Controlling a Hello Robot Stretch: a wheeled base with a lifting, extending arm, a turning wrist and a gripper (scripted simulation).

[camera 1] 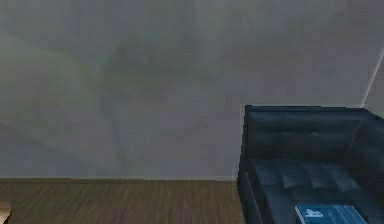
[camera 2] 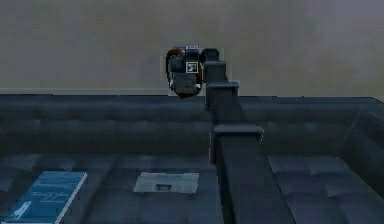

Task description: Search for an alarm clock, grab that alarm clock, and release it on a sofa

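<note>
The tool (camera 2: pixel 176 72) reaches out over the sofa (camera 2: pixel 100 140), above the backrest's top. At its tip, clear of every surface, hangs a small dark, red-edged thing, the alarm clock (camera 2: pixel 181 86) I judge. The fingers' state I cannot tell. The cushions lie below and nearer the robot, so release goes downward.

In the forward view we found the sofa (camera 1: pixel 310 150) at the right, before the far wall (camera 1: pixel 120 80), with floor (camera 1: pixel 120 200) running left of it and a flat booklet (camera 1: pixel 330 213) on its near seat. In the arm side view the backrest (camera 2: pixel 100 112) lay behind the seat. The arm (camera 2: pixel 235 160) reached across the seat, its gripper (camera 2: pixel 180 78) above the backrest. A left sheet (camera 2: pixel 52 192) and a middle sheet (camera 2: pixel 167 182) lay left of the arm.
</note>
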